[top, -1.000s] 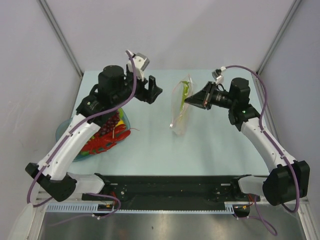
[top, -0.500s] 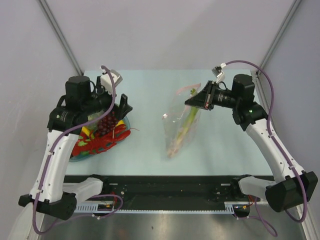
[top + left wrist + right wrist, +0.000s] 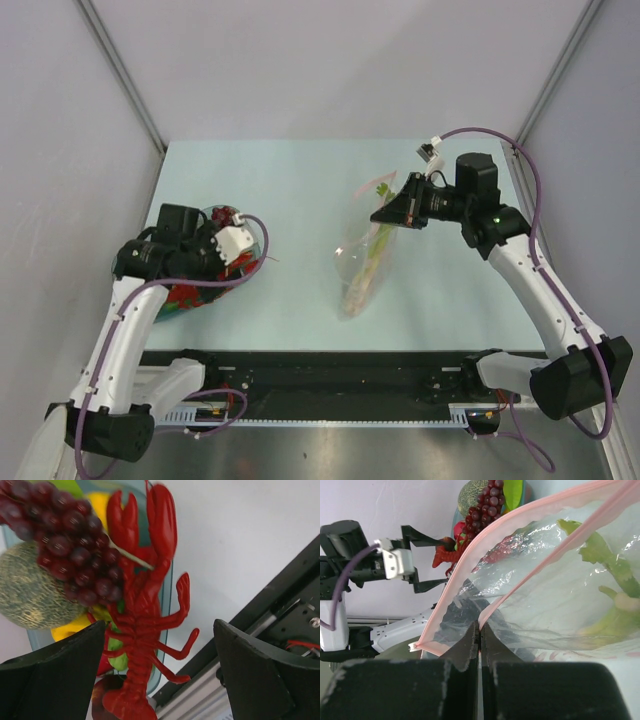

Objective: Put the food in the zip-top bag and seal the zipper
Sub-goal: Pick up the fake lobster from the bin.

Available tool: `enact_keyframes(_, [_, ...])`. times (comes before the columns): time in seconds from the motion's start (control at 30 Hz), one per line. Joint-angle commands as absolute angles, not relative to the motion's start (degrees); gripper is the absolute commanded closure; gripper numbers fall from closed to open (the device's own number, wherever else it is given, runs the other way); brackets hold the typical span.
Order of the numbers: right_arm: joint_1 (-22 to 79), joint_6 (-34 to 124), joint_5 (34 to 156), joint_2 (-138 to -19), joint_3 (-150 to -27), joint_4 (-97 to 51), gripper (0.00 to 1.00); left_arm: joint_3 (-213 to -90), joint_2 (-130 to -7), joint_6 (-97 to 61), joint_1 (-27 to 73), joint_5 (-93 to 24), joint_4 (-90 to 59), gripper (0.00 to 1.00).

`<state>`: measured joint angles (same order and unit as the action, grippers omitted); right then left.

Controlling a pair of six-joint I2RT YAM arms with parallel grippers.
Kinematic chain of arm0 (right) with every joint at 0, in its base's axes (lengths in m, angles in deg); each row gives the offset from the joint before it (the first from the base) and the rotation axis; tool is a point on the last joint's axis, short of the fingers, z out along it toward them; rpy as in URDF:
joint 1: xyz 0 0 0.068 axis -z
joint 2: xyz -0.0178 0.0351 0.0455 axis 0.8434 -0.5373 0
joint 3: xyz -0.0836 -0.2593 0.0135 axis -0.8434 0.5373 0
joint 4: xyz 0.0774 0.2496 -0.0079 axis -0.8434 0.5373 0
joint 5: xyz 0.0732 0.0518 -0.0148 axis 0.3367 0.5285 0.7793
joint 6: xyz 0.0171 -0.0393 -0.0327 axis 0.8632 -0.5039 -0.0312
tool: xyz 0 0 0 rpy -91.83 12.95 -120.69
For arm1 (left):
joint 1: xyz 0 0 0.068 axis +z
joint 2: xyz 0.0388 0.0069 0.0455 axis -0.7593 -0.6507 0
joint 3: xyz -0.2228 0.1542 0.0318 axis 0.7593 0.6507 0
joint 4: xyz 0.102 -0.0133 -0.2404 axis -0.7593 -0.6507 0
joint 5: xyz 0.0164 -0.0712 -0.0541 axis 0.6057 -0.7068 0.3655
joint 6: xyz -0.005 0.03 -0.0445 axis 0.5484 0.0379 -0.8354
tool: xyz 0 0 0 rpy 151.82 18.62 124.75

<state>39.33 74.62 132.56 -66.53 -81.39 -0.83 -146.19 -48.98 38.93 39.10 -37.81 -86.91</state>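
The zip-top bag [image 3: 362, 272] hangs crinkled over the table's right centre, its mouth open, with the pale green celery stalk [image 3: 612, 575] inside. My right gripper [image 3: 480, 625] is shut on the near side of the pink zipper [image 3: 470, 550] and shows in the top view [image 3: 385, 214]. My left gripper [image 3: 159, 630] is open just above the food in the blue-green dish [image 3: 40, 639]. The red lobster [image 3: 140, 605] lies between its fingers, untouched, beside the dark red grapes [image 3: 70, 545]. Yellow and green pieces lie underneath.
A netted green melon [image 3: 25, 590] lies in the dish at the left. The black rail [image 3: 340, 385] runs along the table's near edge, close to the dish. Grey walls close in the back and both sides.
My left arm swung from the table's middle back to the left and came down over the dish. My right gripper kept hold of the bag, which shifted and swayed slightly.
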Motion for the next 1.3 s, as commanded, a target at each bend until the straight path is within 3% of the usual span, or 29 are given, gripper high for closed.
enact_keyframes(0.0, [38.96,72.30,131.88,-66.95,-83.30,-0.21,1.00,-141.26,-44.77,45.68,39.12,-30.40,-88.23,0.07])
enact_keyframes(0.33, [37.82,72.65,132.15,-68.27,-83.22,-0.83,1.00,-129.67,-42.47,41.47,27.62,-15.12,-80.15,0.00])
enact_keyframes(0.77, [38.08,71.86,131.71,-68.71,-83.13,-0.04,1.00,-131.59,-53.19,33.29,11.89,-7.11,-71.72,0.05])
enact_keyframes(1.27, [38.69,72.12,132.76,-68.18,-82.69,-0.39,1.00,-137.65,-68.57,33.11,11.44,-4.11,-64.15,0.05])
